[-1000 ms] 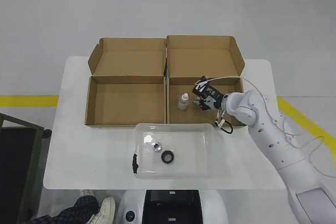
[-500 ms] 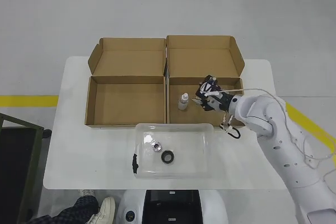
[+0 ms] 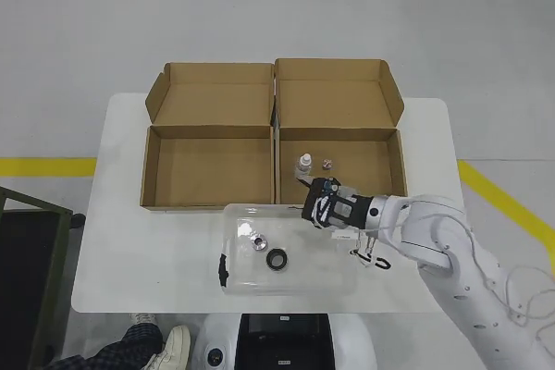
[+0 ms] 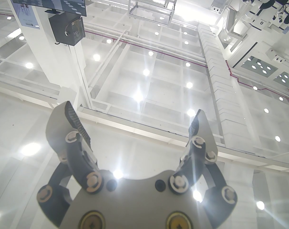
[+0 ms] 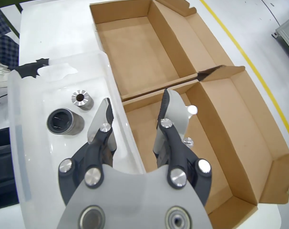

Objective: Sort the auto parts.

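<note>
My right gripper (image 3: 316, 207) (image 5: 137, 106) stands open and empty over the edge where the clear bin (image 3: 307, 271) (image 5: 18, 125) meets the right cardboard box (image 3: 370, 171) (image 5: 232, 129). In the bin lie a silver slotted sleeve (image 3: 258, 244) (image 5: 82, 99) and a dark ring-shaped bushing (image 3: 277, 260) (image 5: 64, 122), both to the gripper's side, untouched. In the right box stand a white bottle-like part (image 3: 302, 166) (image 5: 191, 109) and a small metal piece (image 3: 326, 164) (image 5: 188, 140). The left cardboard box (image 3: 208, 171) (image 5: 139, 48) holds nothing. My left gripper (image 4: 135, 117) is open, pointing up at a ceiling.
Both boxes have their lids folded back at the far side of the white table (image 3: 139, 259). A black torn patch (image 3: 222, 268) (image 5: 32, 69) marks the bin's rim. A person's shoe and checked trouser leg (image 3: 157, 347) sit at the near table edge.
My right gripper has pulled back from inside the right box to the bin's edge. The small metal piece now shows in the box where the gripper was.
</note>
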Motion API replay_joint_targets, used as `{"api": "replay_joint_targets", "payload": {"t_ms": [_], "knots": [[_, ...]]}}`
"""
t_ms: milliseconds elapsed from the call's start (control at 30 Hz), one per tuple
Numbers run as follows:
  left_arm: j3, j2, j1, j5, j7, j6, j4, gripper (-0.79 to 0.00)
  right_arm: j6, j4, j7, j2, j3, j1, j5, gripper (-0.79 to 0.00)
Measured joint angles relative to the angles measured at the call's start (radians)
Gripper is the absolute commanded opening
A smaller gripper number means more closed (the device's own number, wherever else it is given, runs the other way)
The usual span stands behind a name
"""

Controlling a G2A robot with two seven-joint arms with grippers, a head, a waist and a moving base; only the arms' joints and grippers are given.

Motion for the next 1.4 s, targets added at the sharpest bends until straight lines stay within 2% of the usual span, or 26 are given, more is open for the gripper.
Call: {"api": "replay_joint_targets", "payload": {"t_ms": [300,533,700,1100,1267,1400], "knots": [[0.000,0.000,0.000,0.000,0.000,0.000,0.000,0.000,-0.031,0.013,0.008,-0.010,-0.090,0.024,-0.017,-0.416],[0.000,0.000,0.000,0.000,0.000,0.000,0.000,0.000,-0.098,0.026,-0.005,-0.018,-0.167,0.045,-0.040,-0.413],[0.000,0.000,0.000,0.000,0.000,0.000,0.000,0.000,-0.102,0.037,-0.011,-0.024,-0.213,0.046,-0.066,-0.413],[0.000,0.000,0.000,0.000,0.000,0.000,0.000,0.000,-0.127,-0.003,0.070,-0.005,-0.207,-0.021,-0.112,-0.400],[0.000,0.000,0.000,0.000,0.000,0.000,0.000,0.000,-0.141,-0.013,0.099,0.005,-0.190,-0.051,-0.113,-0.336],[0.000,0.000,0.000,0.000,0.000,0.000,0.000,0.000,-0.140,-0.005,0.114,0.011,-0.179,-0.062,-0.113,-0.329]]}}
